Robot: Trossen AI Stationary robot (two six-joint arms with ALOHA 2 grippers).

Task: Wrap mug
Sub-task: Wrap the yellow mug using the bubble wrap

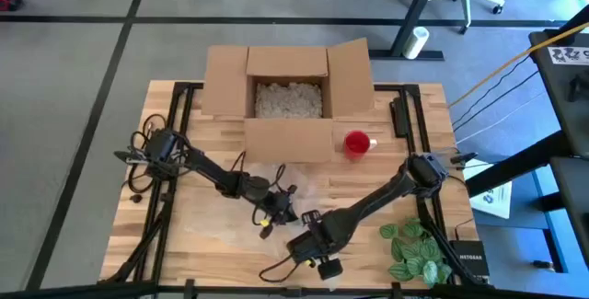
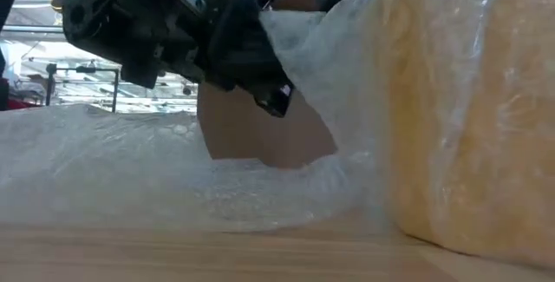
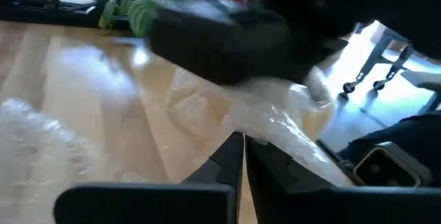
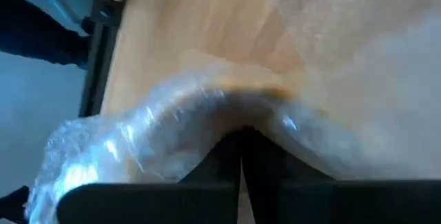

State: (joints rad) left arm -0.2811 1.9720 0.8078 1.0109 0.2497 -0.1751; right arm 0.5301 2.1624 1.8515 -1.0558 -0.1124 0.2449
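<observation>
- At the table's (image 1: 184, 235) near edge I've got the right gripper (image 1: 308, 218), fingers pinched together on the bubble wrap (image 1: 276, 209).
- Just beside it, the left gripper (image 1: 281, 205) is pinched onto the same sheet.
- Red mug (image 1: 357, 143) stands unwrapped by the cardboard box (image 1: 287, 92).
- Beyond: grey floor, desk legs.

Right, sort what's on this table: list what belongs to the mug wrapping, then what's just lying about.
In the job:
- orange-yellow mug, already in the wrap
- bubble wrap
- left gripper, shut on the wrap
- right gripper, shut on the wrap

Lying about:
- open cardboard box, packing fill inside; may come later
- leafy plant
- table
</observation>
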